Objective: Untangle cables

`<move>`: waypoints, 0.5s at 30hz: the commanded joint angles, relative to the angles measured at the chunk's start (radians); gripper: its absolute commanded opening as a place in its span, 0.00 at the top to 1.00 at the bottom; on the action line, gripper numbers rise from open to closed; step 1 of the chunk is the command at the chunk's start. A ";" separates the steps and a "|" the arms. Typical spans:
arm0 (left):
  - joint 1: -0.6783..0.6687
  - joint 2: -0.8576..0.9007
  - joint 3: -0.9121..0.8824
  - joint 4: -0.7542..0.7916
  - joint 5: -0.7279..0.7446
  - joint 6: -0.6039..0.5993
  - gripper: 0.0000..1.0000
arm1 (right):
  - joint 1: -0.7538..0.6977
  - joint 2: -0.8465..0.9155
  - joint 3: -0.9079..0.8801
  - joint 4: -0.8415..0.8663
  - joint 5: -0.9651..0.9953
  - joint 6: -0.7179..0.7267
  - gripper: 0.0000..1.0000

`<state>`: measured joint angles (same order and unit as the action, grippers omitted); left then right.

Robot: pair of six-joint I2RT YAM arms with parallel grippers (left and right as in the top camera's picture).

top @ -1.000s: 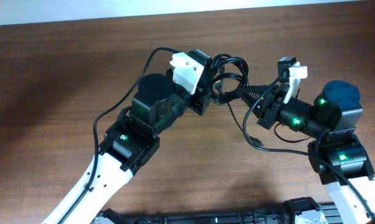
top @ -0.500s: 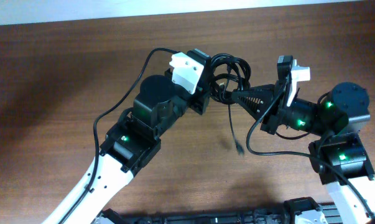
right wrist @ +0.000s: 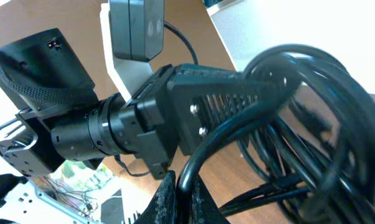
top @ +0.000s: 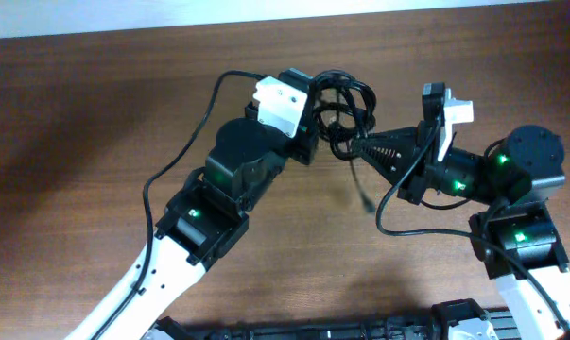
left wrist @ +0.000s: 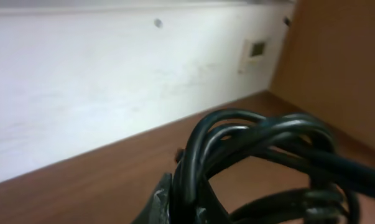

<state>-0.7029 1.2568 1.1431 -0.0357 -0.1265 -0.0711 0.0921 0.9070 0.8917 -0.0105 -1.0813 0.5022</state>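
The cables [top: 342, 102] are one black knot of loops, approx. at 12 o'clock from the middle of the table [top: 86, 113] in the overhead view, btw. the two grippers. The left gripper [top: 313, 132] is pressed together on the knot from its 9 o'clock side. The right gripper [top: 359, 148] pinches a strand from the 4 o'clock side, tips closed. One loose end [top: 363, 187] w/ a small plug points toward 6 o'clock, below the right gripper. In the left wrist view the loops fill the lower right, blurred.

Glossy black cables [top: 346, 102], smooth brown wood-grain table [top: 77, 113], white plastic camera mount [top: 283, 102]
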 commanded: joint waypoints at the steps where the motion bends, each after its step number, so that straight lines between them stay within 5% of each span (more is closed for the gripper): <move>1: 0.045 0.025 0.008 0.035 -0.379 -0.001 1.00 | 0.005 -0.038 0.016 0.018 -0.203 -0.011 0.96; 11: 0.045 0.025 0.008 0.060 -0.387 0.110 1.00 | 0.005 -0.035 0.016 0.018 -0.213 -0.011 0.96; 15: 0.044 0.025 0.008 0.053 -0.357 0.110 1.00 | 0.004 -0.024 0.016 0.016 -0.197 -0.010 0.63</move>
<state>-0.6559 1.2888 1.1427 0.0086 -0.4870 0.0200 0.0933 0.8749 0.8921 0.0029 -1.2709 0.4999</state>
